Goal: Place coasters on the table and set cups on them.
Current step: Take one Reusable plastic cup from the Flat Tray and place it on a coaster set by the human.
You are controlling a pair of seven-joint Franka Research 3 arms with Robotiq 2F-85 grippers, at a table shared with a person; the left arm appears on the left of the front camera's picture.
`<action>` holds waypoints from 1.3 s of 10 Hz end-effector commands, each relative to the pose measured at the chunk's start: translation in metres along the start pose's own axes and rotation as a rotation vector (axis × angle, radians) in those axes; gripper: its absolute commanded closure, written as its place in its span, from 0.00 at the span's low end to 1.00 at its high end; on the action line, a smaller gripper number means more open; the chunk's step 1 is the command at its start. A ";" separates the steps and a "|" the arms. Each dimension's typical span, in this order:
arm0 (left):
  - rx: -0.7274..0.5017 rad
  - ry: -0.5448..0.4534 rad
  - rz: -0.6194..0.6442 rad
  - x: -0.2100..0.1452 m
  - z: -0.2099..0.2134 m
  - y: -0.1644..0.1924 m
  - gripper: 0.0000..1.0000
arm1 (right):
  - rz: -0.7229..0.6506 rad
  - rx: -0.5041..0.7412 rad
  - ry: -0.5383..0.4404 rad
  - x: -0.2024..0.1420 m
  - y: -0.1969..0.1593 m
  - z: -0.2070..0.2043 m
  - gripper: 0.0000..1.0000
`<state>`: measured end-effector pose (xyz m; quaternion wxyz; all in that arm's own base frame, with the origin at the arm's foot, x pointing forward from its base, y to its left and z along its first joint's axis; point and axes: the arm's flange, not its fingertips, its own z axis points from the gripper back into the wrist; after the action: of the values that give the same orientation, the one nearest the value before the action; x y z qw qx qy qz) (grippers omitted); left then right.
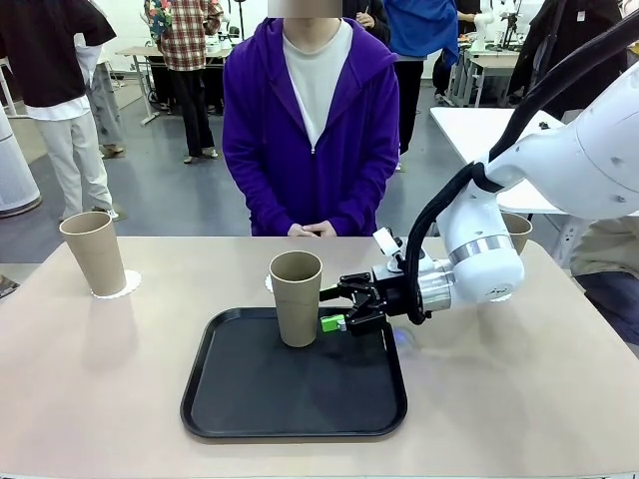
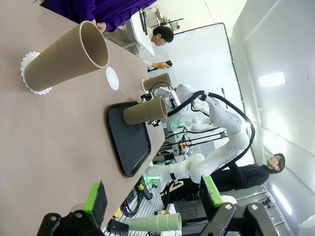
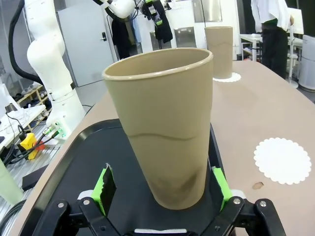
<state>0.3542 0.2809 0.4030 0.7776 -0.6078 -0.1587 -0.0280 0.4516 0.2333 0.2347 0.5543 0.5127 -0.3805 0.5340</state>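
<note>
Nearest you on the table (image 1: 90, 379) lies the black tray (image 1: 260, 399), and your right gripper (image 1: 337, 307) reaches in over its far right part from the right. Its jaws stand wide apart; in the right wrist view the green pads (image 3: 106, 183) sit on either side of the base of the cup (image 3: 167, 128) on the tray, with a gap showing on each side, but it is still just ahead of the fingertips, not yet between them. That cup (image 1: 297, 297) stands upright on the far part of the tray, a little right of the tray's middle. Just behind it, on the beige top beyond the tray's far edge, a bare coaster (image 1: 270, 283) peeks out; the right wrist view shows this coaster (image 3: 282, 160) lying flat beside the tray with nothing on it. Over at the far left of the table, a second cup (image 1: 93, 251) stands upright on its own coaster (image 1: 122, 287), well apart from the tray. Your left gripper (image 2: 152, 201) shows in the left wrist view, its jaws apart with nothing between them, looking across the table toward both cups. A third cup (image 1: 517, 232) is partly hidden behind the right arm at the far right. At the far side, the person (image 1: 312, 120) in a purple hoodie stands with both hands (image 1: 312, 231) together at the table's edge.
</note>
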 end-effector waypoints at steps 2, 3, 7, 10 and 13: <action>-0.002 0.000 -0.009 -0.002 0.002 -0.001 0.00 | 0.051 -0.004 -0.020 -0.005 -0.013 -0.012 0.00; -0.002 0.000 -0.009 -0.002 0.002 -0.001 0.00 | 0.046 0.003 -0.027 -0.008 -0.017 -0.015 0.00; -0.002 0.000 -0.009 -0.002 0.002 -0.001 0.00 | 0.040 0.049 -0.020 -0.009 -0.021 -0.034 0.00; -0.002 0.000 -0.009 -0.002 0.002 -0.001 0.00 | 0.056 0.065 -0.020 -0.005 -0.021 -0.045 0.00; -0.002 0.000 -0.009 -0.002 0.002 -0.001 0.00 | 0.051 0.086 -0.026 0.000 -0.022 -0.058 0.00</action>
<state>0.3542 0.2809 0.4030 0.7776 -0.6078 -0.1587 -0.0280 0.4601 0.2825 0.2244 0.5202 0.5298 -0.3731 0.5564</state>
